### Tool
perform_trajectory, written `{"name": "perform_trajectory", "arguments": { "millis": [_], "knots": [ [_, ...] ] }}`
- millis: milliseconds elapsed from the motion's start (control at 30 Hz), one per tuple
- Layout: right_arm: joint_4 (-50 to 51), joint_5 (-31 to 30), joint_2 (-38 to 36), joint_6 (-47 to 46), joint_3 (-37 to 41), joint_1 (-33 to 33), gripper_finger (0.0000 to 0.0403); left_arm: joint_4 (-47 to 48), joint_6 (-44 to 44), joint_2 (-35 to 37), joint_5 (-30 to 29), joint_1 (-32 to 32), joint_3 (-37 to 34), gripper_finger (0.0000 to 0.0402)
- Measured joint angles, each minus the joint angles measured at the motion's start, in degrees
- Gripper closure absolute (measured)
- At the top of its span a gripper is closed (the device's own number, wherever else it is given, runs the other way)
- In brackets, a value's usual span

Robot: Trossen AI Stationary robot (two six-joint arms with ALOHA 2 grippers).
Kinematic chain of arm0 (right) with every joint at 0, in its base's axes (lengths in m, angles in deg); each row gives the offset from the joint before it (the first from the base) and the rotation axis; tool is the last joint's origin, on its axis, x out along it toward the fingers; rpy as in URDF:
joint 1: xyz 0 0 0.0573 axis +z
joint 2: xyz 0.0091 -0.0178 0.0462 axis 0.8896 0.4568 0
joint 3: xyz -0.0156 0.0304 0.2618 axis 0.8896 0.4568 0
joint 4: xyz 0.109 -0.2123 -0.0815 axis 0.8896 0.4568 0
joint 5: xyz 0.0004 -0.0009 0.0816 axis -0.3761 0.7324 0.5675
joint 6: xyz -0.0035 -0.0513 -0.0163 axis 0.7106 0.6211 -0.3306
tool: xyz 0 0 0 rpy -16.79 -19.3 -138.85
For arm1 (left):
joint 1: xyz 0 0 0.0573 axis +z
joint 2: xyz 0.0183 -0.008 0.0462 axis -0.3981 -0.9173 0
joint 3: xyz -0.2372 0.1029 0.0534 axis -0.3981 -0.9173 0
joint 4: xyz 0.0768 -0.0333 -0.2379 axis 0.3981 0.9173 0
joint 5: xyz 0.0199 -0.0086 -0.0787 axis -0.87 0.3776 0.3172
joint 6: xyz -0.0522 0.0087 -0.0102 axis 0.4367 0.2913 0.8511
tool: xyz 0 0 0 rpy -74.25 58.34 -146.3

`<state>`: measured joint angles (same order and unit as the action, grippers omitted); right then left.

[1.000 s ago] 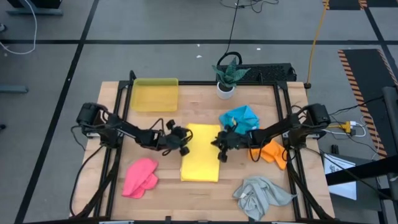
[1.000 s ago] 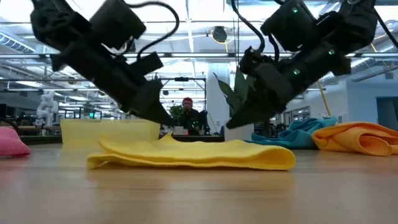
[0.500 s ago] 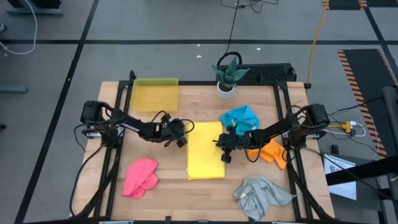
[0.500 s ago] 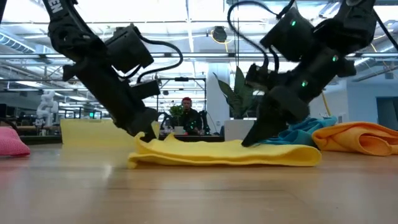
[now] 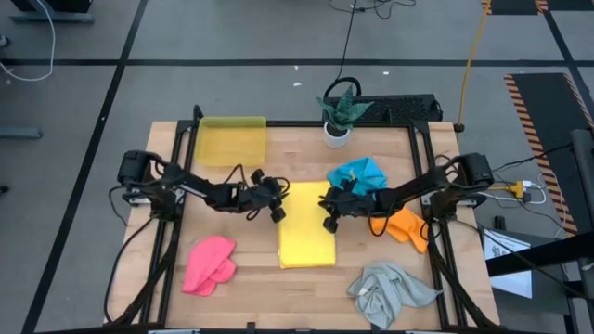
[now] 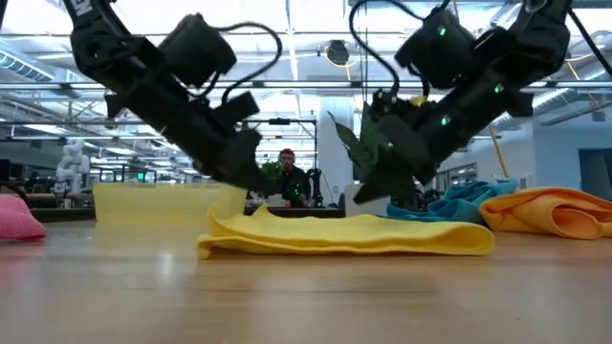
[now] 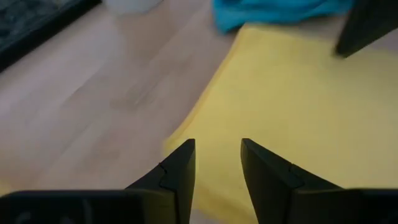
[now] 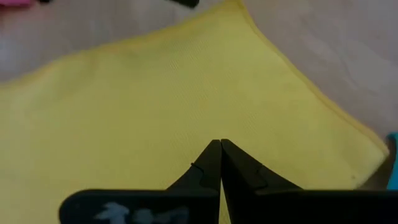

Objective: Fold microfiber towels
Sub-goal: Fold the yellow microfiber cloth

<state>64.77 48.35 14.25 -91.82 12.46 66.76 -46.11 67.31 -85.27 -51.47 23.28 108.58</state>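
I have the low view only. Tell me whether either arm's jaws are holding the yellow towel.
Observer: No. The left gripper has its jaws parted with nothing between them, above the yellow towel near its edge.
Operator: Report the right one.
Observer: The right gripper has its jaws shut together on nothing, over the towel's top.
Operator: Give me the towel's shape from above.
Observer: A narrow folded rectangle, running lengthwise away from the plant toward the table's near edge.
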Motion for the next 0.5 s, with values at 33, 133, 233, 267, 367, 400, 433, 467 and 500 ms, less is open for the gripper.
{"name": "perform_trajectory", "arguments": {
  "millis": [33, 133, 233, 267, 367, 400, 433, 467, 500],
  "knots": [
    [0.1, 0.0, 0.6, 0.0, 0.0, -0.2, 0.0403, 1.5, 0.6, -0.3, 0.0, 0.6, 0.0, 0.0271],
    [0.2, 0.1, 1.9, 0.1, 0.0, -1.0, 0.0403, 4.7, 1.8, -1.6, 0.1, 2.0, 0.0, 0.0271],
    [1.6, 0.1, 2.3, 1.2, 0.0, -1.6, 0.0403, 4.7, 2.3, -3.7, -0.1, 2.8, 0.0, 0.0271],
    [2.9, 0.1, 2.0, 1.6, 0.0, -1.7, 0.0403, 4.5, 2.2, -4.3, -0.3, 2.9, 0.1, 0.0271],
    [5.4, -2.3, 0.1, 0.4, 0.0, -1.4, 0.0403, 5.6, 2.6, -4.9, -3.8, 3.2, 0.2, 0.0271],
    [5.6, -3.7, -0.5, -0.6, 0.0, -0.8, 0.0403, 6.2, 3.2, -4.7, -5.9, 3.2, 0.1, 0.0271],
    [5.1, -4.8, -0.9, -1.1, 0.0, 0.0, 0.0403, 7.1, 4.1, -4.0, -7.4, 3.2, 0.0, 0.0271],
    [3.6, -4.7, -1.0, -1.2, 0.0, 1.1, 0.0403, 7.8, 4.6, -3.2, -7.8, 3.2, -0.1, 0.0271],
    [1.9, -4.1, -1.0, -1.3, 0.0, 2.5, 0.0403, 7.8, 4.7, -2.2, -7.8, 3.1, -0.2, 0.0271]
  ]
}}
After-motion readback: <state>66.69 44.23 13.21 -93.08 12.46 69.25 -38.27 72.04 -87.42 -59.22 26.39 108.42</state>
